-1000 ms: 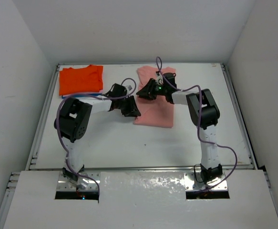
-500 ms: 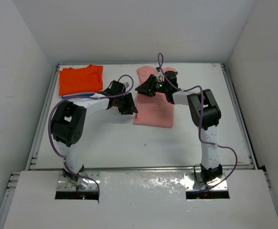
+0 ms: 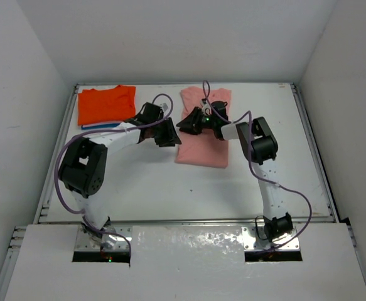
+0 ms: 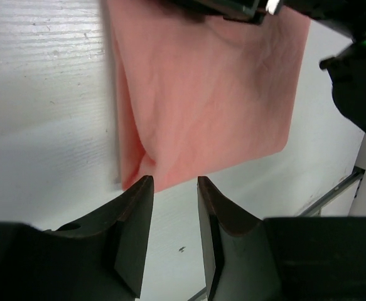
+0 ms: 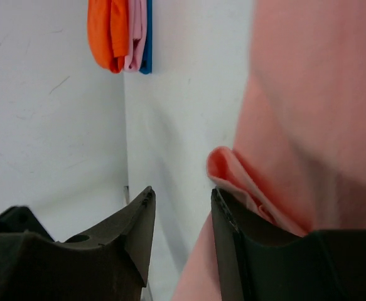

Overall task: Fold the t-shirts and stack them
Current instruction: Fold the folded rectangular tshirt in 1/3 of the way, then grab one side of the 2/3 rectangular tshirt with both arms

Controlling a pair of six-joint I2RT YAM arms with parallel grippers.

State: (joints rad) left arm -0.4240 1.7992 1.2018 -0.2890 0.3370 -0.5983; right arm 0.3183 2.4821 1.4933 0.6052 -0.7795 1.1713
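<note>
While hovering over the pink shirt (image 3: 203, 149), the left gripper (image 4: 173, 186) and right gripper (image 5: 181, 199) are both sitting spread apart, gripping nothing.

Legible markings: none found

No text, label, brand, number or sign can be read in any of the three views; the salmon-pink t-shirt (image 3: 203, 143) and the orange t-shirt (image 3: 105, 105) show plain cloth only, with no print or tag that can be made out
</note>
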